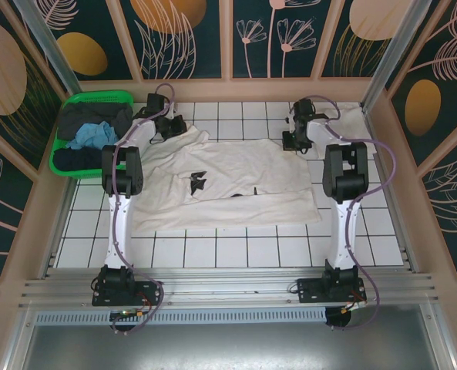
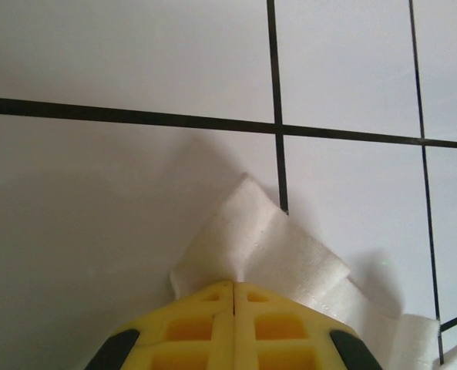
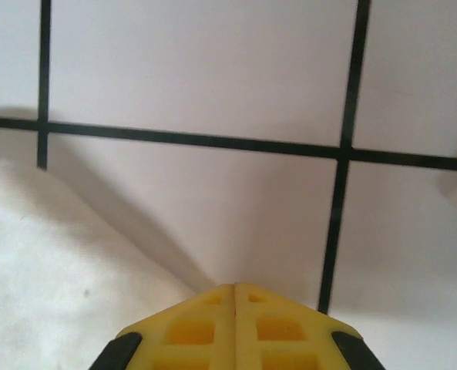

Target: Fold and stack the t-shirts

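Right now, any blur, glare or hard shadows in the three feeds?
Top external: even light, sharp, no glare; the white t-shirt has low contrast against the white tiles. Left wrist: left gripper slightly soft up close, faint shadow beside the cloth corner. Right wrist: broad soft shadow along the cloth edge up to the right gripper, tile lines a little blurred.

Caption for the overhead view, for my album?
Left arm and right arm reach the far edge of a white t-shirt on a tiled table.

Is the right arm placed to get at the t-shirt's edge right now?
Probably yes: the right tool, shut, sits just beside the t-shirt edge over bare tiles, with nothing between them; it would need to open first.
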### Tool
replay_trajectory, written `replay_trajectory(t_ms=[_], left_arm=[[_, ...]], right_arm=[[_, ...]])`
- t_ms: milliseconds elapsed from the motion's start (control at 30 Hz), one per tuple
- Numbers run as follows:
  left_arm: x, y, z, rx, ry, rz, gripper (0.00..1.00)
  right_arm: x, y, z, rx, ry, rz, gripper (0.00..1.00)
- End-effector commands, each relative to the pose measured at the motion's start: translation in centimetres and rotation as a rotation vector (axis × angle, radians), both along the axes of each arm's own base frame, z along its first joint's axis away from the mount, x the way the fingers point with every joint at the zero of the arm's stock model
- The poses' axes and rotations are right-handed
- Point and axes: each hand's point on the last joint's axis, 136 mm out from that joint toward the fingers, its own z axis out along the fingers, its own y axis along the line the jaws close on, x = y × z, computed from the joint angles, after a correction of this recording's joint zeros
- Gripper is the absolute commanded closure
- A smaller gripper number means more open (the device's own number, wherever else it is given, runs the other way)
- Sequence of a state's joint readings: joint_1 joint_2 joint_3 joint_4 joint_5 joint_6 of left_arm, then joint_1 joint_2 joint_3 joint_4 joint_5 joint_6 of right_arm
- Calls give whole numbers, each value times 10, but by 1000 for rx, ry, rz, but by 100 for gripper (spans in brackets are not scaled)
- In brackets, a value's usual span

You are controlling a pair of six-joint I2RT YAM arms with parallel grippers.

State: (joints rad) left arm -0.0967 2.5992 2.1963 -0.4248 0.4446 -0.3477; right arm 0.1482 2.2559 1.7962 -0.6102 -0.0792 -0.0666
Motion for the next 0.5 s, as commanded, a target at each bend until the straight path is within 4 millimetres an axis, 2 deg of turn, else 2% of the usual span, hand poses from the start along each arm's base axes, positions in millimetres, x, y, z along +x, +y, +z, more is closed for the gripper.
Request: replay_trajectory(t_ms=[0, 67, 167, 267, 300, 333, 400, 467], left_arm=[[10, -3, 47, -46, -100, -9, 98], [9, -3, 49, -44, -104, -18, 98], [10, -2, 50, -34, -119, -19, 98], [14, -6, 50, -66, -125, -19, 99], [14, -9, 50, -86, -125, -23, 98], [15, -11, 49, -98, -123, -27, 98], [15, -11, 48, -103, -122, -26, 99], [15, -10, 45, -90, -123, -26, 98]], right_arm=[[-7, 2, 69, -50, -142, -21, 95], [-29, 28, 62, -31, -112, -4, 92], [-68, 49, 44, -197, -125, -15, 89], [-105, 79, 37, -175, -92, 36, 77], [-114, 89, 36, -133, -74, 64, 71], [-121, 96, 39, -94, -61, 88, 60], [-126, 98, 48, -58, -61, 91, 42], [-125, 94, 56, -41, -79, 94, 37]])
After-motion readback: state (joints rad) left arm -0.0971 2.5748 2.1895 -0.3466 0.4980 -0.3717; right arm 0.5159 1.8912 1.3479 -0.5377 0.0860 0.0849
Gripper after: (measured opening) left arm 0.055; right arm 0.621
